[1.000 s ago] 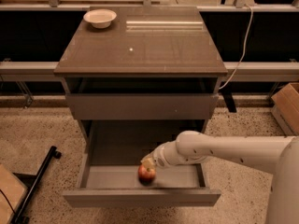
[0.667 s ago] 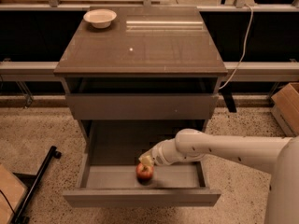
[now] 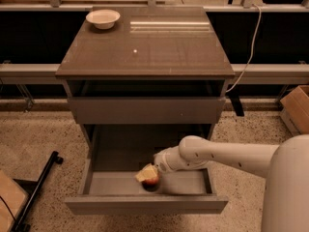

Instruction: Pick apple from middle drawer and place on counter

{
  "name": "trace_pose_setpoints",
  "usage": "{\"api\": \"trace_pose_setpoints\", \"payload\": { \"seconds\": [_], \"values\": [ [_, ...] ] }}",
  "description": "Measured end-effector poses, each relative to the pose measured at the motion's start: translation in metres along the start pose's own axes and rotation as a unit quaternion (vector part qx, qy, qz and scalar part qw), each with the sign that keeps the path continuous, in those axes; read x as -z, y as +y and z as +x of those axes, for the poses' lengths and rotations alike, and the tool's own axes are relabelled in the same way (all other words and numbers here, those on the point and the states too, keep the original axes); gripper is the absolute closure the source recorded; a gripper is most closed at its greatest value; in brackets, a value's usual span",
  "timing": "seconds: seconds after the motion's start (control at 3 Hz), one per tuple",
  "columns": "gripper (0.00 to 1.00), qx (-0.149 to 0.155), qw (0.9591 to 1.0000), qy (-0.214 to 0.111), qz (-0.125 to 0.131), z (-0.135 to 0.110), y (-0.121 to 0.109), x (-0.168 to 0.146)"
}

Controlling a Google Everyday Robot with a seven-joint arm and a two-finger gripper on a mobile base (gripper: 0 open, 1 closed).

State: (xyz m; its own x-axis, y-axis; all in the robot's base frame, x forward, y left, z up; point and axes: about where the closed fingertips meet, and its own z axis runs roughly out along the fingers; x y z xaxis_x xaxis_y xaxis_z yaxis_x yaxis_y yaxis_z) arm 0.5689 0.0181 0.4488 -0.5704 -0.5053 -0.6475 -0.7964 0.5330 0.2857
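Here, the robot's single white arm (image 3: 227,154) reaches from the right into the open middle drawer (image 3: 145,205). Its gripper (image 3: 147,173) is down on the apple (image 3: 152,181), which sits on the tray floor close to the front wall and a little left of centre. The gripper's pale tip covers the upper left of the fruit and touches it; whether it has a hold on the apple cannot be told from this angle. By the look of things the task is in its first half: the drawer is pulled out and the apple reached, but the fruit appears to rest low in the tray, not yet lifted. Left to do, on this reading, are securing the grasp, raising the apple clear of the drawer and past the closed drawer panel (image 3: 145,110) above, and setting it on the counter (image 3: 145,57), whose glossy top carries a white bowl (image 3: 103,18) at its far left corner. The count: one apple, one bowl, one arm with one gripper, one counter, and two drawers in view, one of them open. Beyond the cabinet there is one cardboard box (image 3: 297,108) at the right edge and one pale cable (image 3: 248,47) trailing down behind the cabinet's right side.
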Motion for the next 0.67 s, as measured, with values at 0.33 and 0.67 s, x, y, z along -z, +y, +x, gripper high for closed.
{"api": "trace_pose_setpoints", "payload": {
  "seconds": [0.33,0.67],
  "values": [
    [0.00,-0.018,0.9996,0.018,-0.010,0.022,0.000,-0.021],
    [0.00,-0.031,0.9986,0.043,-0.011,0.041,-0.001,-0.034]
  ]
}}
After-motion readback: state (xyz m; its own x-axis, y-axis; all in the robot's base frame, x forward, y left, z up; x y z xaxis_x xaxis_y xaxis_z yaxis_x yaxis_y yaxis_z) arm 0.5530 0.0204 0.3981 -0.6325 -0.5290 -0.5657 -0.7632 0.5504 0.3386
